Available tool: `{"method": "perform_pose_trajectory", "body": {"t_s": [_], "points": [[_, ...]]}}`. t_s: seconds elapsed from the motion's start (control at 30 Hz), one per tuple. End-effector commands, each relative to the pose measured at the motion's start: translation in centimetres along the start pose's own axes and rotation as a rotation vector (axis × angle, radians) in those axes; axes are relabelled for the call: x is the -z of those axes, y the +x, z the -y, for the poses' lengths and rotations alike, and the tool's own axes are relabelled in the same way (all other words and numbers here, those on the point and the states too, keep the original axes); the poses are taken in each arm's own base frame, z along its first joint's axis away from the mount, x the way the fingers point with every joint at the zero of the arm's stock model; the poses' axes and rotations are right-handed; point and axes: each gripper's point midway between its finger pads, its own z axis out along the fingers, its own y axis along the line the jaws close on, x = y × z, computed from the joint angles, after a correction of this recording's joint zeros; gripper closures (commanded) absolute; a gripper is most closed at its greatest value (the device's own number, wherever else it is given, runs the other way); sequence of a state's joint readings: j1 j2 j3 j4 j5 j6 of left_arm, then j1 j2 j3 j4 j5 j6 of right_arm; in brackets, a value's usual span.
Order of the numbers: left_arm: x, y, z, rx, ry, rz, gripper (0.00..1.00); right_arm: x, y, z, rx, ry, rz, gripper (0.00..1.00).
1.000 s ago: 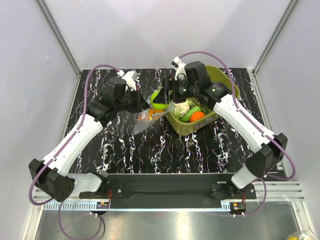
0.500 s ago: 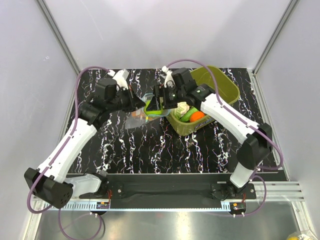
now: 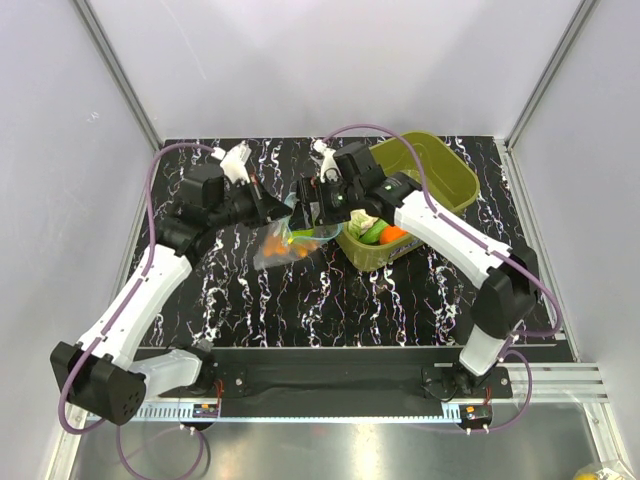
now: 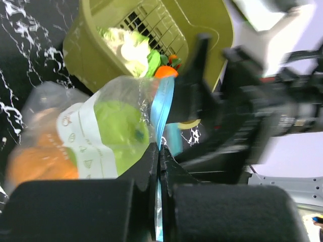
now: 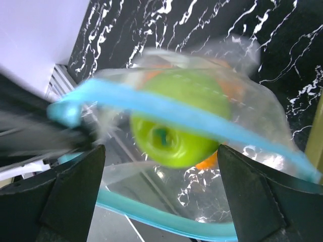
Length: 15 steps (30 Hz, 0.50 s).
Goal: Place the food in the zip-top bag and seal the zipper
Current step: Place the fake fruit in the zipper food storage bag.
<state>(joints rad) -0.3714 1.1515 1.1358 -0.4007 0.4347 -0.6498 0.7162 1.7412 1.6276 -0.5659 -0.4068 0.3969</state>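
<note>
The clear zip-top bag (image 3: 283,243) hangs above the black marbled table, left of the olive tub (image 3: 440,175). My left gripper (image 3: 281,208) is shut on the bag's light-blue zipper strip (image 4: 162,108) and holds the mouth up. A green apple (image 5: 174,121) sits just inside the mouth, between the two zipper strips; it shows through the film in the left wrist view (image 4: 118,128). Orange carrot pieces (image 4: 40,161) lie deeper in the bag. My right gripper (image 5: 160,151) is open at the bag's mouth, jaws wide on either side of the apple, not touching it.
The tub holds a white cauliflower (image 3: 366,218), a green cucumber (image 3: 375,233) and an orange round fruit (image 3: 394,234). The two grippers are close together over the bag. White walls with metal posts enclose the table on three sides.
My right gripper carried the green apple left from the tub to the bag's mouth and has let it go inside. My left gripper and the bag shifted slightly left.
</note>
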Motion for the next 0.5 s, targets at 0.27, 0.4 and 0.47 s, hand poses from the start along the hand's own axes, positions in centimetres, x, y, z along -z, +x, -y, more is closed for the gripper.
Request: {"method": "perform_pose_trajectory", "body": {"t_s": [0.27,0.4,0.47], "points": [[0.9,-0.5,2.3,-0.043,0.153,0.039,1.0,7.1,-4.7,0.6,-0.009,0.174,0.207,0.22],[0.7,-0.3,2.2,-0.052,0.16,0.032,1.0,9.1,-5.0,2.8,-0.093,0.279,0.214,0.38],[0.7,-0.2,2.2,-0.052,0.168,0.029,1.0,10.0,-5.0,3.2,-0.097,0.326,0.22,0.4]]}}
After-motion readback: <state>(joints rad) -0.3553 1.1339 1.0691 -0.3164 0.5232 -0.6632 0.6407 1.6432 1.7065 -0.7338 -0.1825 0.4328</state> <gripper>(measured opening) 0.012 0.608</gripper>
